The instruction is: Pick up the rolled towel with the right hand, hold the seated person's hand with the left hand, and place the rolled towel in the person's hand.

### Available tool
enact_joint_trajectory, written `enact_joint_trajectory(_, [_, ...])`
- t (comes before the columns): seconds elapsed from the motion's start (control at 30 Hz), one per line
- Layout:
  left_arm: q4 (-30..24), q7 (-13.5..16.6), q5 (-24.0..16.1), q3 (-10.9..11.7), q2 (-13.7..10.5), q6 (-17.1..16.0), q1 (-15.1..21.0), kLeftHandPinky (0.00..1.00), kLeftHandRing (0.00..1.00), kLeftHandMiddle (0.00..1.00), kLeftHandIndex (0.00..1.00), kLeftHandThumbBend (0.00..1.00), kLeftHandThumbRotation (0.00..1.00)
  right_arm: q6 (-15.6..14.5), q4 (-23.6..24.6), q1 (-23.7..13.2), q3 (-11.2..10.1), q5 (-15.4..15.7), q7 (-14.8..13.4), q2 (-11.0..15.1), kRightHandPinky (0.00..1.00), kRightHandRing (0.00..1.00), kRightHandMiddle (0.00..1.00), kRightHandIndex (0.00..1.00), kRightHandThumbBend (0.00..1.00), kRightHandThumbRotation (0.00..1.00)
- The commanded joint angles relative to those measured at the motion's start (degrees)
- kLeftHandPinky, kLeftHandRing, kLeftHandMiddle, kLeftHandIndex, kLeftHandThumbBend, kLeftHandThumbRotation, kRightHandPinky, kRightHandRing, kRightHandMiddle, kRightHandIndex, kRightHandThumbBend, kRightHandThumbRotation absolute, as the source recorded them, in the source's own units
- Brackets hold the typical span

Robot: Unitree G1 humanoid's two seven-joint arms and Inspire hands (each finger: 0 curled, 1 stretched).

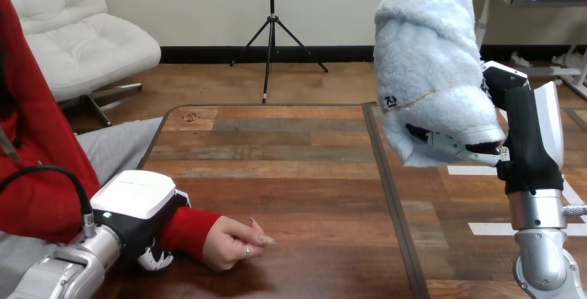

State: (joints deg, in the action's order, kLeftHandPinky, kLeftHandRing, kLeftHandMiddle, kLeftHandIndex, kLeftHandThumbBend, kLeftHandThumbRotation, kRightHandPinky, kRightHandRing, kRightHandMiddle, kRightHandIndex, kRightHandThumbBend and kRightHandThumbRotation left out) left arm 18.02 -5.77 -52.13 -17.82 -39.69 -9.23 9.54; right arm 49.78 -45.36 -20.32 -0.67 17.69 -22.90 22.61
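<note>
Upper right, the right hand (529, 140) clutches the rolled towel (432, 70), held high. Lower left, the left hand (142, 209) curls round the person's wrist (188, 230); the person's hand (232, 242) rests on the table (291, 167).

The rolled towel (432, 70) runs off the top edge and covers part of my right hand's fingers. My left hand (135, 202) meets the person's wrist (187, 230) — whether it grips, I cannot tell.
</note>
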Motion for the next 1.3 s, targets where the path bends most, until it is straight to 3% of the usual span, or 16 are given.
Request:
enact_joint_trajectory(0.0, [0.81, -0.9, 1.06, -0.75, -0.15, -0.52, 1.74, 0.67, 0.7, 0.7, 0.64, 0.92, 0.0, 1.64, 3.38, -2.64, -1.67, -1.19, -0.34, -0.49, 0.27, 0.33, 0.4, 0.44, 0.72, 0.0])
enact_joint_trajectory(0.17, [1.15, -0.43, 1.81, -0.69, 0.18, -1.05, 1.77, 0.61, 0.66, 0.67, 0.6, 0.91, 0.01, 1.6, 3.3, -2.79, -1.68, -0.89, -0.66, -0.47, 0.27, 0.33, 0.4, 0.44, 0.72, 0.0])
enact_joint_trajectory(0.77, [2.37, 1.78, 3.37, -0.59, 1.35, -1.18, 1.68, 0.33, 0.37, 0.41, 0.4, 0.79, 0.0, 1.88, 2.93, -2.96, -1.75, -2.12, 0.41, -0.72, 0.26, 0.32, 0.39, 0.44, 0.73, 0.0])
enact_joint_trajectory(1.27, [1.93, 0.16, 6.95, -0.01, 1.83, -0.18, 1.34, 0.3, 0.34, 0.37, 0.35, 0.71, 0.0, 1.13, 3.21, -2.89, -1.79, -1.22, -0.37, -0.67, 0.25, 0.31, 0.39, 0.44, 0.73, 0.0])
